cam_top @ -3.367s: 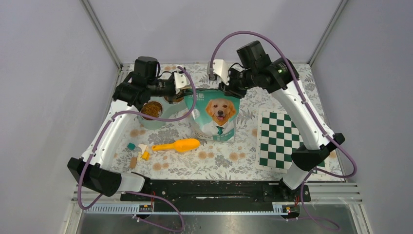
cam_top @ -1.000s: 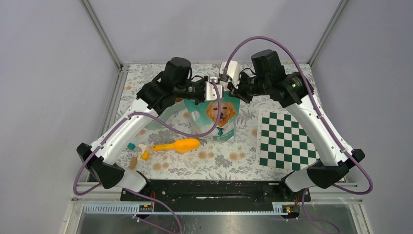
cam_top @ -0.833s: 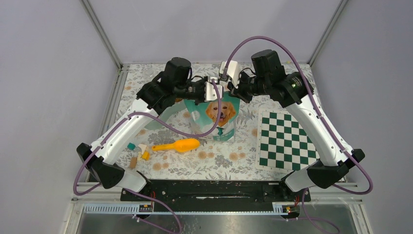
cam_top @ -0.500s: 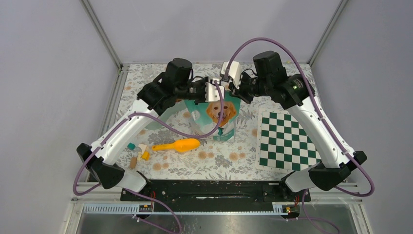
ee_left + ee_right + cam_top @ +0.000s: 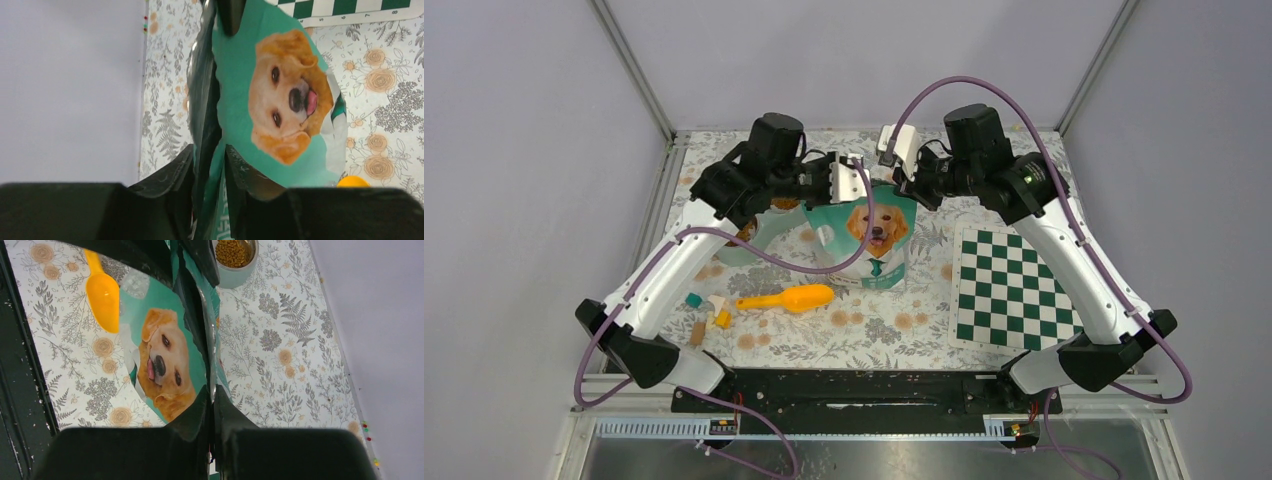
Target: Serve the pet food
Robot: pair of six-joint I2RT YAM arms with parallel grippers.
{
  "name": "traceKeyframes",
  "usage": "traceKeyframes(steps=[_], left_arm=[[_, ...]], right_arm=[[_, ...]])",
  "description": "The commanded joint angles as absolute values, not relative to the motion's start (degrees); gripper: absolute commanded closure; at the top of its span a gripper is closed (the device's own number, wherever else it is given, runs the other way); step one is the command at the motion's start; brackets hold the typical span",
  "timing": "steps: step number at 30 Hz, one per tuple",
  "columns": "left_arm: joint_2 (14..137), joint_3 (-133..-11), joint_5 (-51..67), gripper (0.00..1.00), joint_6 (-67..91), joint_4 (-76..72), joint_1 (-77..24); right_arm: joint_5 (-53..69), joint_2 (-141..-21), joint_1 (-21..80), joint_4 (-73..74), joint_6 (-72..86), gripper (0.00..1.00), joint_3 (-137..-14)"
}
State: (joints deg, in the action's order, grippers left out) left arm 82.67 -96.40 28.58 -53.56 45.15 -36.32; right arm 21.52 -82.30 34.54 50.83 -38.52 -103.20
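Observation:
A teal pet food bag [image 5: 869, 235] with a dog picture stands upright mid-table. My left gripper [image 5: 848, 186] is closing on the left end of its top edge; in the left wrist view [image 5: 210, 150] both fingers straddle the bag [image 5: 280, 100]. My right gripper [image 5: 902, 186] is shut tight on the right end, as the right wrist view [image 5: 211, 390] shows on the bag [image 5: 165, 350]. Brown kibble [image 5: 232, 250] fills a pale green bowl [image 5: 235, 272], which is mostly hidden under my left arm in the top view [image 5: 759, 235].
An orange scoop [image 5: 789, 298] lies on the floral cloth in front of the bag. Small wooden blocks [image 5: 709, 315] lie left of it. A green chessboard [image 5: 1009, 285] lies at the right. Frame posts and walls close in the back.
My left arm swung from the bowl to the bag's top edge, then shifted slightly left. The bag now stands straighter. My right gripper stayed at the bag's top.

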Motion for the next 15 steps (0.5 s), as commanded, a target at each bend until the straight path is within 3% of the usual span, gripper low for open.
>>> traceKeyframes(steps=[1,3,8,10,12,14,15], left_arm=[[80.52,-98.26,23.87,0.77,-54.41,45.86,-33.34],[80.45,-98.49,24.74,1.0,-55.2,46.92,-32.5],[80.15,-98.23,25.11,1.0,-55.26,47.77,-31.24],[79.99,-98.21,24.86,0.86,-55.17,47.62,-30.88],[79.83,-98.54,23.9,0.79,-55.26,47.62,-30.72],[79.33,-98.62,23.25,0.8,-55.3,47.55,-30.35],[79.12,-98.45,23.16,0.88,-55.42,47.71,-30.05]], right_arm=[[21.53,-77.9,34.1,46.31,-38.58,1.0,-104.6],[21.3,-77.85,34.04,46.23,-38.71,1.0,-104.58],[21.11,-77.96,33.93,46.27,-38.94,1.0,-104.85],[21.11,-77.98,33.8,46.24,-39.06,1.0,-104.78],[21.18,-77.83,33.8,46.24,-39.02,1.0,-104.5],[21.14,-77.74,33.62,46.32,-39.1,1.0,-104.29],[20.95,-77.68,33.58,46.43,-39.07,1.0,-104.19]])
